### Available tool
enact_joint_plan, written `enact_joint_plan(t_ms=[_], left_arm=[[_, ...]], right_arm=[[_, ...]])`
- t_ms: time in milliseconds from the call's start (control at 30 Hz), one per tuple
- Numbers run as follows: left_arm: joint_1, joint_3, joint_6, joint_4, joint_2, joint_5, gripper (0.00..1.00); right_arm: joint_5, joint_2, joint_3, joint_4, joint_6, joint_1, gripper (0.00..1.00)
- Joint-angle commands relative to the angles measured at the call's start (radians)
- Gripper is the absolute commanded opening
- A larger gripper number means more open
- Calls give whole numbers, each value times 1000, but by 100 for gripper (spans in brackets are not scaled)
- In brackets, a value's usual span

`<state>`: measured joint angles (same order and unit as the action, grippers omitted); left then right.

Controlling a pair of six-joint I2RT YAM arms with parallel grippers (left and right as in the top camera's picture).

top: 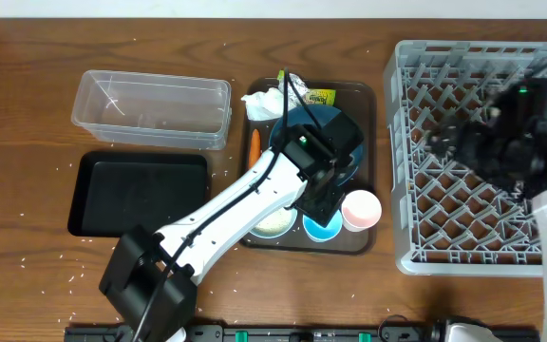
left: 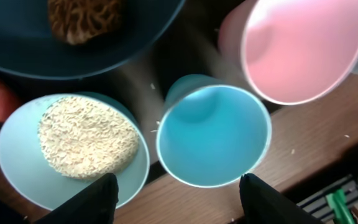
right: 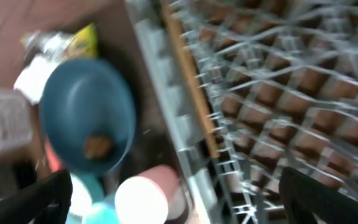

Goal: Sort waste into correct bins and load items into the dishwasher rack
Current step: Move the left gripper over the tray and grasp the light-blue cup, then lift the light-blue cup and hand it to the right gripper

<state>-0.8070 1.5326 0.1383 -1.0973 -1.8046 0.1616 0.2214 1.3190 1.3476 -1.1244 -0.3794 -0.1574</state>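
My left gripper [top: 328, 201] [left: 179, 202] is open and empty, hovering just above the light-blue cup [top: 322, 226] [left: 213, 134], with its fingers on either side of the cup. The pink cup [top: 360, 209] [left: 303, 46] stands beside it. The pale-blue bowl [top: 273, 223] [left: 17, 168] holds rice [left: 86, 137]. The dark-blue plate [top: 354, 163] [left: 123, 43] carries the brown lump [left: 82, 18]. The carrot [top: 254, 144] lies at the tray's left edge; the tissue [top: 264, 103] and wrapper [top: 317, 96] lie at the tray's far side. My right gripper [top: 454, 142] [right: 179, 208] is open and empty over the grey rack [top: 482, 218] [right: 278, 93].
Everything sits on a dark-brown tray [top: 367, 242]. The clear tub [top: 150, 107] and the black tub [top: 139, 195] stand to its left. Rice grains are scattered on the wooden table. The right wrist view is blurred.
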Motion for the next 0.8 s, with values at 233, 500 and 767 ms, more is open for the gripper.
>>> enact_joint_plan(t_ms=[233,500,767], left_arm=[[5,-183,66,170,3,-35,64],[5,-251,67,249,2,-42,31],[8,-260,66,250,2,-43,6]], right_arm=[[23,-28,19,-32,43,-129,99],[23,-28,19,-32,44,-129,99],[23,-27,19,-32,44,-129,99]])
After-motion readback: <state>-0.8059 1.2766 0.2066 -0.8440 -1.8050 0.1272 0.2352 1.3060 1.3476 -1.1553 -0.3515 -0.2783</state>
